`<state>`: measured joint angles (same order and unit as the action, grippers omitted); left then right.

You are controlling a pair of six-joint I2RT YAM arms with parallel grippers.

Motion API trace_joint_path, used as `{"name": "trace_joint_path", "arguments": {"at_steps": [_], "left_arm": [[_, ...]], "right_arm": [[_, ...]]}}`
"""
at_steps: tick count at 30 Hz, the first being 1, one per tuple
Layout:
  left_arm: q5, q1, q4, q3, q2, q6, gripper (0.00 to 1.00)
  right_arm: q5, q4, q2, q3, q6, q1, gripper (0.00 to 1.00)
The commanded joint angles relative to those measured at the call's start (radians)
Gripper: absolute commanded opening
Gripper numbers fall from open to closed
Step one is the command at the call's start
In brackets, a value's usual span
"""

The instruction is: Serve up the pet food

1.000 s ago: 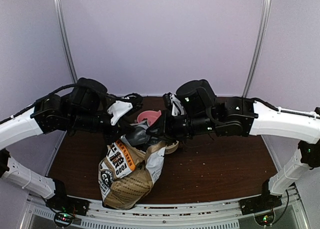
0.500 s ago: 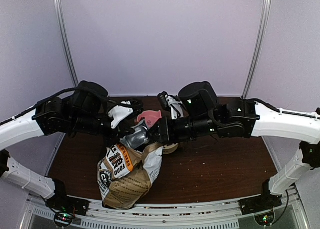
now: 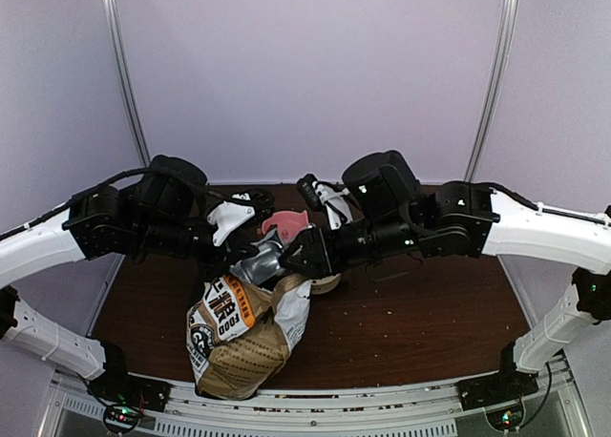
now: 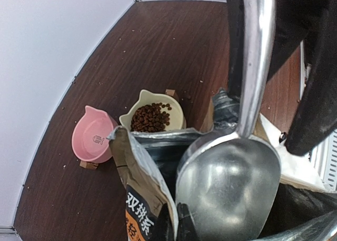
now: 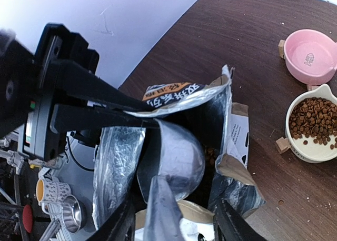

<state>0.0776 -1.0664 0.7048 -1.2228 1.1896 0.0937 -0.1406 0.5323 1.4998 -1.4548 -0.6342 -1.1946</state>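
Note:
The printed bag [image 3: 239, 337] stands open near the table's front. My left gripper [image 4: 178, 228] is shut on the bag's top edge [image 4: 138, 170] and holds the mouth open. My right gripper [image 5: 176, 228] is opening around the handle of the silver scoop [image 5: 176, 159], whose empty bowl [image 4: 229, 188] sits in the bag mouth. Brown pet food [image 5: 210, 156] shows deep inside the bag beside the scoop. More pet food [image 4: 150, 117] fills a cream bowl [image 5: 310, 149] just behind the bag. In the top view both grippers, the left one [image 3: 246, 256] and the right one [image 3: 304, 254], meet over the bag.
An empty pink bowl [image 4: 93, 141] stands next to the cream one, also seen in the right wrist view [image 5: 310, 54] and the top view [image 3: 284, 225]. Small wooden blocks [image 5: 283, 144] prop the bowls. Stray pellets dot the dark wood table [image 3: 420, 322].
My right arm has begun to open its gripper, leaving the scoop in the bag mouth. My left gripper keeps its hold on the bag edge, nearly still.

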Motion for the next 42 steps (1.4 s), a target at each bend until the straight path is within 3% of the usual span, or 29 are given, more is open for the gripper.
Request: {"name": "trace_joint_path", "arguments": {"at_steps": [1,7,15,22,42], "left_arm": [[-0.029,0.011,-0.014,0.007,0.003,-0.002,0.0],[-0.038,0.011,-0.011,0.003,0.005,0.007,0.0],[-0.036,0.011,0.011,-0.018,0.021,0.019,0.0],[-0.048,0.011,0.013,-0.027,0.029,0.027,0.0],[-0.059,0.011,0.013,-0.026,0.022,0.023,0.0]], "right_arm": [[-0.06,0.003,-0.032,-0.046,-0.006,0.046,0.56],[-0.132,0.109,0.017,-0.14,-0.004,0.07,0.56],[-0.157,0.259,0.108,-0.261,0.028,0.07,0.38],[-0.163,0.262,0.132,-0.277,0.035,0.07,0.32],[-0.171,0.191,0.124,-0.276,-0.008,0.091,0.33]]}}
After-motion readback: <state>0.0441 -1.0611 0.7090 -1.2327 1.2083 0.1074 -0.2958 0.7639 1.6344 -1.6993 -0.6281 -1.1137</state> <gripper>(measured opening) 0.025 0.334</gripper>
